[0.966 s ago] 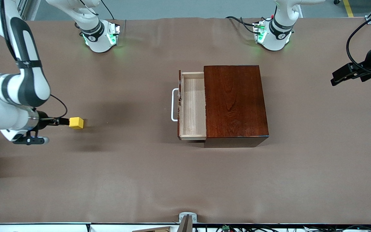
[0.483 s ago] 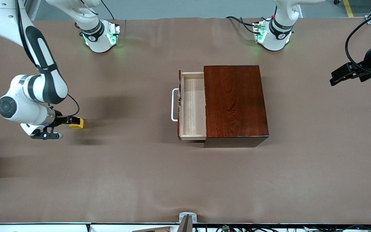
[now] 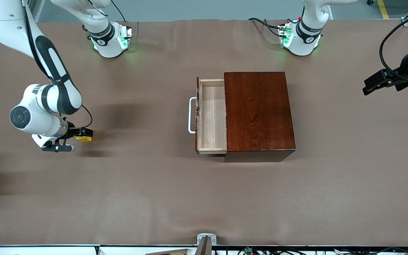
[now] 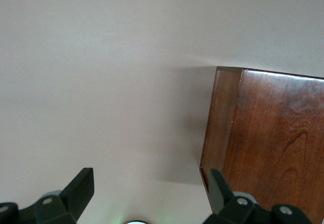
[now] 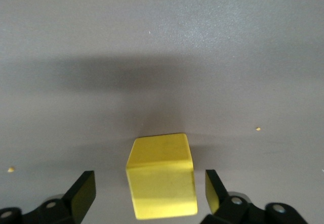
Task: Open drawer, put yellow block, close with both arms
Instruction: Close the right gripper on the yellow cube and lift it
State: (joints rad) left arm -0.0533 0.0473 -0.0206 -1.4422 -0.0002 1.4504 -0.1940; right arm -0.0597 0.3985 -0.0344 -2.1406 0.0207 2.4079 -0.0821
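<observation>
The yellow block [image 3: 84,138] sits on the table toward the right arm's end. My right gripper [image 3: 83,135] is low over it, open, with a finger on each side and gaps to both. In the right wrist view the block [image 5: 162,181] lies between the spread fingers [image 5: 83,191]. The drawer [image 3: 211,115] stands pulled out of the dark reddish-brown box [image 3: 259,113], its tray empty and its white handle [image 3: 191,115] facing the right arm's end. My left gripper [image 3: 368,86] is open and waits up in the air off the left arm's end of the table. The left wrist view shows a corner of the box [image 4: 263,138].
The brown table cover [image 3: 154,184] is bare around the box and block. Both arm bases [image 3: 110,40] stand along the table edge farthest from the front camera. A small grey fixture [image 3: 205,239] sits at the edge nearest that camera.
My right arm has swung in and brought its gripper from beside the block to over it, so the fingers now straddle the block. The block, drawer and left arm have not moved.
</observation>
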